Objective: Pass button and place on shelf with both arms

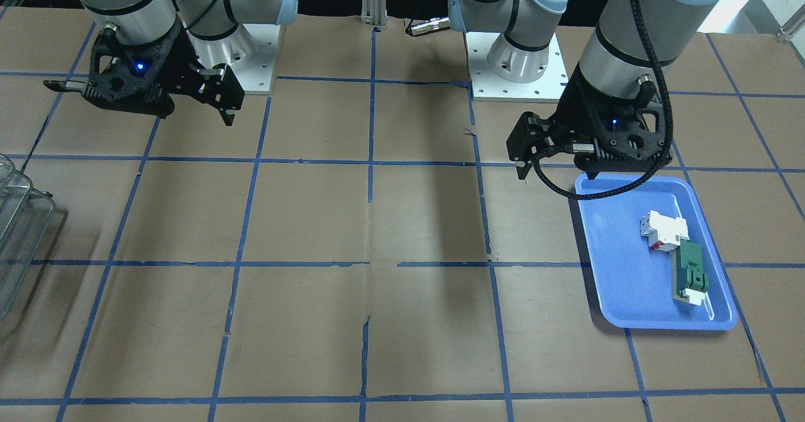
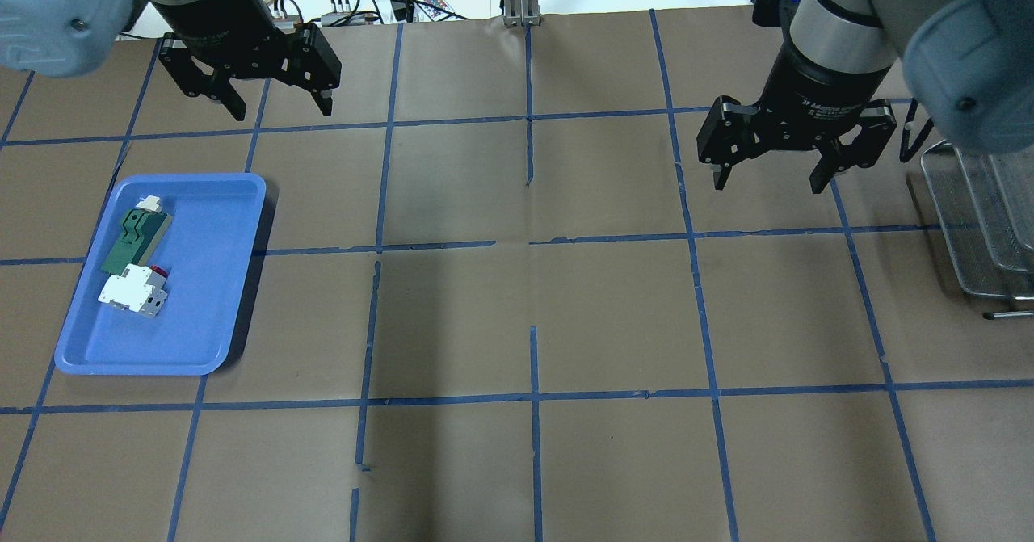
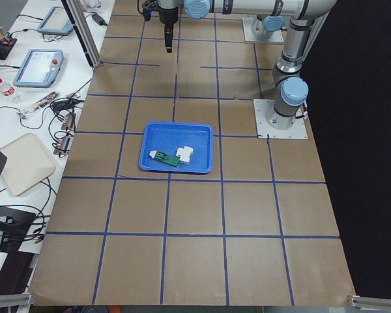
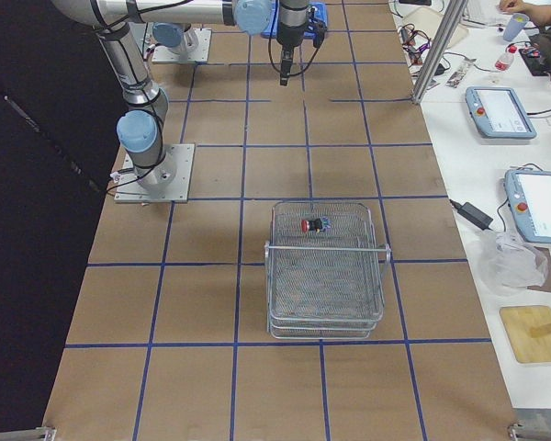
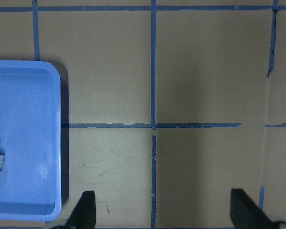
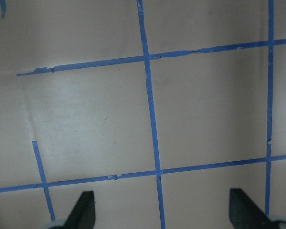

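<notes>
- The left gripper (image 2: 283,111) is hanging above the table (image 2: 533,316), just past the far end of the blue tray (image 2: 242,182). Its fingers (image 5: 83,212) are spread wide, gripping nothing and touching nothing.
- The right gripper (image 2: 767,186) is doing the same thing beside the shelf (image 4: 326,287), fingers (image 6: 82,210) wide apart and empty.
- The button (image 4: 312,224) is lying on its side on the shelf's top tier, toward the end nearer the grippers.
- Only the exterior right cam is showing the button. The overhead and front-facing views are cutting the shelf off at the frame edge, so only a bit of mesh is showing there.
- The wrist cams are catching just fingertips over bare table. The left one is also clipping the tray and a sliver of the white-and-red block (image 2: 133,293).
- That block is sitting in the tray, touching the green-and-white part (image 2: 133,235).
</notes>
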Controlling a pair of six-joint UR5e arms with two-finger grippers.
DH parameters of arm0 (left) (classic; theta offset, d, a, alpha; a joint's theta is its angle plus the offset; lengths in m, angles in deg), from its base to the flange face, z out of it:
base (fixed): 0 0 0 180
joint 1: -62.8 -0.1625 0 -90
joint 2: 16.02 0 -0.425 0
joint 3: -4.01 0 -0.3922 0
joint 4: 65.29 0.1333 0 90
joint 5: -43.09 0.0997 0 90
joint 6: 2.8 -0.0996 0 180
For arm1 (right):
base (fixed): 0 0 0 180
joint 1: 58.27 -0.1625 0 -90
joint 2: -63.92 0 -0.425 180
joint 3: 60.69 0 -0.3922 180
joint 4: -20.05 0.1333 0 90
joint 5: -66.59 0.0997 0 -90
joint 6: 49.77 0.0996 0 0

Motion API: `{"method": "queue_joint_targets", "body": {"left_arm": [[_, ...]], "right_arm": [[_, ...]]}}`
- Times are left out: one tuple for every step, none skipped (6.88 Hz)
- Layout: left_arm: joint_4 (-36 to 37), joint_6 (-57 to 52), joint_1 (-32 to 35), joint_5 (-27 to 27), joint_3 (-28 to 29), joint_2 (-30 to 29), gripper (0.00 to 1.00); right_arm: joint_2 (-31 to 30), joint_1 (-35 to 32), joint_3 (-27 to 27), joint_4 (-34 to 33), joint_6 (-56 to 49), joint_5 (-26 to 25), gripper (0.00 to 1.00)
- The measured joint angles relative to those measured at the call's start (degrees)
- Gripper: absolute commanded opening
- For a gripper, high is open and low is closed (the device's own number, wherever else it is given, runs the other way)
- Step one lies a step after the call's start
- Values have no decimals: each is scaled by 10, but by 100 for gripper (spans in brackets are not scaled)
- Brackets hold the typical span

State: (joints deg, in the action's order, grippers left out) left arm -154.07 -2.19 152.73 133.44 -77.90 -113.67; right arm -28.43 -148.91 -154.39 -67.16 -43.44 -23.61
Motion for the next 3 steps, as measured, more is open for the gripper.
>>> {"method": "queue_joint_targets", "body": {"left_arm": [[0,0,0,0,0,0,100],[0,0,1,0,0,0,100],[0,0,1,0,0,0,100]], "right_arm": [[-6,-2,-1,3,-3,8,100],[-9,-2,2,7,-4,18,100],[-12,-2,4,10,-6,21,100]]}}
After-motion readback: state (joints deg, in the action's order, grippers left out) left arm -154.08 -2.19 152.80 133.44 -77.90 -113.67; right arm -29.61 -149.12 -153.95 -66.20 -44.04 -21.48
